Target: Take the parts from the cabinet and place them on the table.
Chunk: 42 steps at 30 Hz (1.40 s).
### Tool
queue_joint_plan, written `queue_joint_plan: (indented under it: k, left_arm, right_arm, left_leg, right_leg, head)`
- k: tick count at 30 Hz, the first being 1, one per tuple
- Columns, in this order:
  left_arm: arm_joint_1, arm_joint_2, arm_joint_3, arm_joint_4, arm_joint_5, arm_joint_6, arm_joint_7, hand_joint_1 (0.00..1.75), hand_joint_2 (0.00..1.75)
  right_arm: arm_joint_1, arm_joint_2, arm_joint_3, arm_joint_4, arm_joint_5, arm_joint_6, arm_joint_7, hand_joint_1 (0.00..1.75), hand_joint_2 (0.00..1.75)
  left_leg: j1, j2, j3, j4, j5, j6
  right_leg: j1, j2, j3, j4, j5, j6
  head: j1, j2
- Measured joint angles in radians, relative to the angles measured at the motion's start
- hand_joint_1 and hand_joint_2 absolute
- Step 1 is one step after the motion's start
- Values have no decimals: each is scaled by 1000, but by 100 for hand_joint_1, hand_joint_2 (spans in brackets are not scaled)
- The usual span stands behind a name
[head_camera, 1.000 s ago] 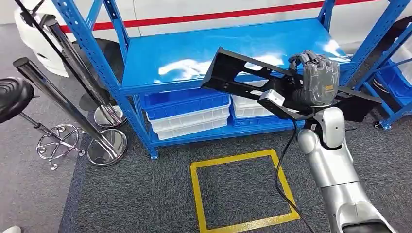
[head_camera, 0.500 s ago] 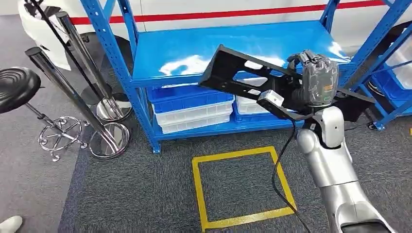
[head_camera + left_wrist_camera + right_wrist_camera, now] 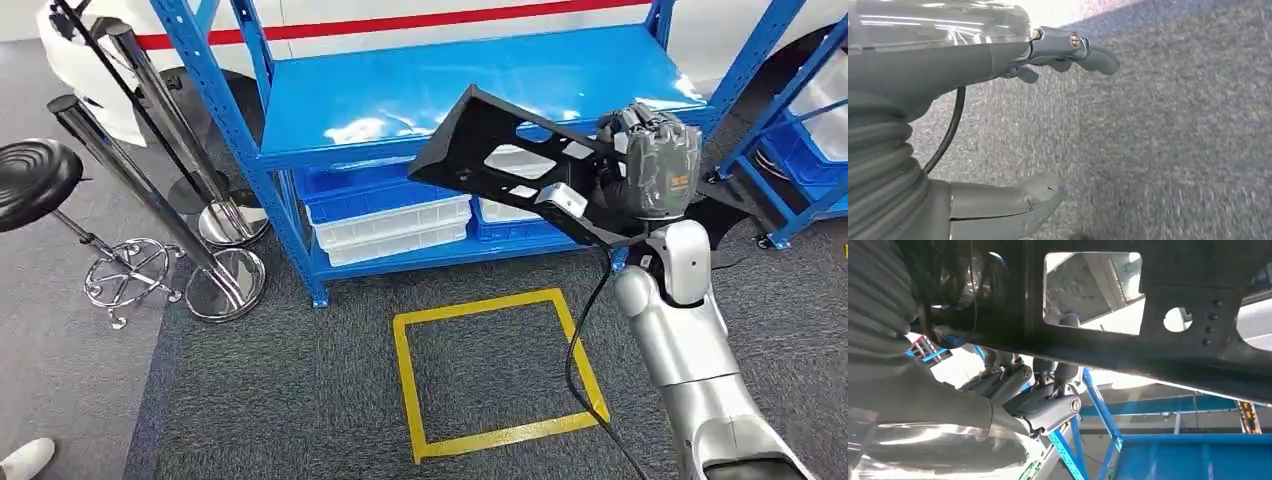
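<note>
Part: black flat metal bracket (image 3: 500,150) with rectangular cut-outs and small holes, held in the air in front of the blue shelving, tilted, its far end raised over the front edge of the upper shelf; a long arm of it runs out to the robot's right.
Right hand: right hand (image 3: 655,165) grips the bracket near its middle, fingers (image 3: 1048,405) curled under the plate in the right wrist view.
Left hand: left hand (image 3: 1048,120) hangs over grey carpet, thumb and fingers apart, holding nothing.
Cabinet: blue steel shelving (image 3: 440,85), upper shelf bare and glossy; lower shelf carries stacked blue and white bins (image 3: 390,220).
Second rack: another blue rack (image 3: 800,150) stands just to the right, close to the bracket's long arm.
Floor: yellow tape square (image 3: 495,375) on dark carpet, below the held part.
Obstructions: chrome posts on round bases (image 3: 225,285) lean at the left of the shelving; black stool (image 3: 35,180) beside them.
Edge: white shoe (image 3: 25,460) at the lower left corner.
</note>
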Motion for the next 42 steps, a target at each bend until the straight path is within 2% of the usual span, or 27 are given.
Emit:
queue_joint_plan:
  k: [1, 2, 3, 6, 7, 9, 11, 12, 13, 15, 17, 18, 19, 21, 22, 23, 25, 27, 29, 31, 32, 33, 34, 36, 37, 40, 42]
  left_arm:
    - [1, 0, 0, 0, 0, 0, 0, 0, 175]
    - [1, 0, 0, 0, 0, 0, 0, 0, 175]
    - [2, 0, 0, 0, 0, 0, 0, 0, 175]
    - [-1, 0, 0, 0, 0, -2, -2, 0, 175]
    - [-4, 7, 0, 0, 3, -2, -2, 0, 175]
    - [-2, 6, 0, 0, 3, -2, -3, 0, 175]
    - [-1, 9, 0, 0, 3, -2, -2, 0, 175]
    - [-2, 9, 0, 0, 3, -2, -3, 0, 175]
    - [-3, 9, 0, 0, 3, -2, -3, 0, 175]
    - [-3, 9, 0, 0, 3, -3, -3, 0, 175]
    - [-2, 9, 0, 0, 3, -3, -3, 0, 175]
    - [-2, 9, 0, 0, 3, -3, -2, 0, 175]
    - [-2, 9, 0, 0, 3, -3, -2, 0, 175]
    - [-2, 8, 0, 0, 3, -3, -3, 0, 175]
    - [-2, 8, 0, 0, 3, -3, -3, 0, 175]
    - [-3, 9, 1, 0, 3, -3, -3, 0, 175]
    - [0, 9, 2, 0, 3, -3, -3, 0, 175]
    - [1, 9, 2, 0, 3, -3, -3, 0, 175]
    - [2, 8, 2, 0, 3, -4, -4, 0, 175]
    - [1, 10, 3, 0, 3, -4, -5, 0, 175]
    - [2, 10, 3, 0, 2, -5, -5, 0, 175]
    - [3, 11, 3, 0, 2, -5, -5, 0, 175]
    - [2, 11, 3, 0, 2, -6, -5, 0, 175]
    - [2, 11, 3, 0, 2, -7, -5, 0, 175]
    - [0, 13, 3, 0, 2, -7, -5, 0, 175]
    - [0, 17, 3, 0, 2, -7, -5, 0, 175]
    - [-1, 22, 3, 0, 3, -6, -5, 0, 175]
  right_arm:
    - [1, 0, 0, 0, 0, 1, 1, 175, 175]
    - [2, 0, 0, 0, 0, 1, 2, 175, 175]
    - [2, 0, 0, 0, 0, 1, 2, 175, 175]
    - [1, 0, 0, -7, 0, 1, 2, 175, 175]
    - [0, 0, 0, -11, 0, 1, 2, 175, 175]
    - [-1, 0, -1, -12, 0, 1, 4, 175, 175]
    - [1, 0, 0, -13, 0, 4, 5, 175, 175]
    - [1, -2, -2, -13, -2, 7, 5, 175, 175]
    - [-1, -3, -3, -13, -3, 10, 7, 175, 175]
    - [-1, -3, -4, -13, -5, 15, 9, 175, 175]
    - [6, -3, -4, -11, -6, 16, 9, 175, 175]
    - [8, -3, -4, -10, -6, 16, 9, 175, 175]
    - [7, -3, -4, -10, -7, 16, 9, 175, 175]
    - [4, -3, -4, -10, -16, 21, 12, 175, 175]
    - [2, -3, -4, -10, -21, 25, 13, 175, 175]
    - [2, -4, -4, -10, -26, 34, 14, 175, 175]
    - [3, -5, -4, -9, -39, 48, 16, 175, 175]
    - [0, -5, -4, -9, -42, 55, 14, 175, 175]
    - [-2, -5, -3, -10, -50, 61, 10, 175, 175]
    - [-3, -5, -3, -9, -61, 75, 5, 175, 175]
    - [-2, -5, -2, -9, -66, 82, 5, 175, 175]
    - [-2, -6, -2, -9, -71, 89, 5, 175, 175]
    - [-2, -6, -2, -9, -75, 92, 5, 175, 175]
    - [-3, -8, -2, -10, -77, 96, 5, 175, 175]
    - [-6, -9, -2, -10, -78, 97, 4, 175, 175]
    - [-9, -13, -2, -9, -82, 103, 5, 175, 175]
    - [-9, -15, 1, -10, -83, 105, 3, 175, 175]
  left_leg:
    - [3, 0, -22, 70, -30, -3]
    - [3, 0, -20, 87, -32, -3]
    - [3, 0, 8, 55, -12, -1]
    - [-4, -4, 169, -197, 84, 25]
    - [-8, -8, 191, -244, 63, 34]
    - [-17, -9, 184, -249, 80, 38]
    - [-21, -8, 182, -262, 98, 51]
    - [-4, -5, 193, -288, 121, 57]
    - [-9, -1, 190, -296, 131, 60]
    - [-10, 2, 172, -294, 143, 66]
    - [-13, 3, 149, -286, 152, 66]
    - [-13, 3, 139, -278, 154, 64]
    - [-12, 3, 128, -269, 155, 64]
    - [-11, 3, 111, -246, 153, 60]
    - [-12, 2, 99, -234, 151, 53]
    - [-17, 1, 88, -215, 149, 49]
    - [-15, 2, 82, -219, 157, 37]
    - [-13, 0, 75, -216, 158, 27]
    - [-7, -3, 51, -149, 87, 10]
    - [1, -3, -6, 18, -7, -2]
    - [4, -2, -20, 68, -26, -5]
    - [5, -3, -13, 74, -23, -5]
    - [5, -3, 18, 34, -2, -3]
    - [3, -4, 132, -144, 69, 10]
    - [-2, -6, 186, -237, 80, 22]
    - [-12, -5, 183, -251, 86, 34]
    - [-16, -5, 184, -274, 111, 50]
  right_leg:
    - [0, 0, -8, 0, 6, 1]
    - [0, 0, -15, 1, 11, 2]
    - [0, 1, -20, 1, 16, 3]
    - [3, 3, -24, 0, 27, 9]
    - [-1, 0, -24, -7, 34, 16]
    - [-7, 1, -25, -14, 46, 33]
    - [-9, 1, -22, -31, 63, 47]
    - [-5, 0, -25, -24, 55, 50]
    - [-3, 1, -34, -5, 25, 50]
    - [0, 4, -85, 130, -70, 51]
    - [1, 3, -125, 257, -124, 56]
    - [0, 3, -113, 253, -116, 58]
    - [-2, 3, -77, 205, -91, 59]
    - [-5, 0, 29, 41, -28, 61]
    - [-3, 0, 50, -5, -50, 55]
    - [3, 4, 41, -5, -34, 43]
    - [9, 4, 33, 4, -30, 32]
    - [-1, 1, 28, -8, -15, 12]
    - [-1, -1, 21, -12, -2, 0]
    - [-1, -1, 4, -12, 10, 1]
    - [-1, -1, -4, -11, 15, 2]
    - [-1, -1, -11, -11, 20, 3]
    - [-1, -1, -17, -10, 25, 5]
    - [1, 1, -21, -11, 33, 9]
    - [-1, 0, -20, -13, 38, 12]
    - [-4, -2, -22, -22, 54, 34]
    - [-4, -1, -18, -42, 73, 49]
  head:
    - [0, 0]
    - [0, 0]
    - [0, 0]
    - [0, 0]
    - [1, 0]
    - [0, 0]
    - [0, 0]
    - [0, 0]
    - [0, 0]
    - [1, 0]
    - [0, 0]
    - [0, 0]
    - [0, 0]
    - [0, 0]
    - [0, 0]
    - [0, 0]
    - [0, 0]
    - [0, 0]
    - [0, 0]
    - [0, 0]
    - [0, 0]
    - [0, 0]
    - [0, 0]
    - [0, 0]
    - [0, 0]
    - [0, 0]
    - [0, 0]
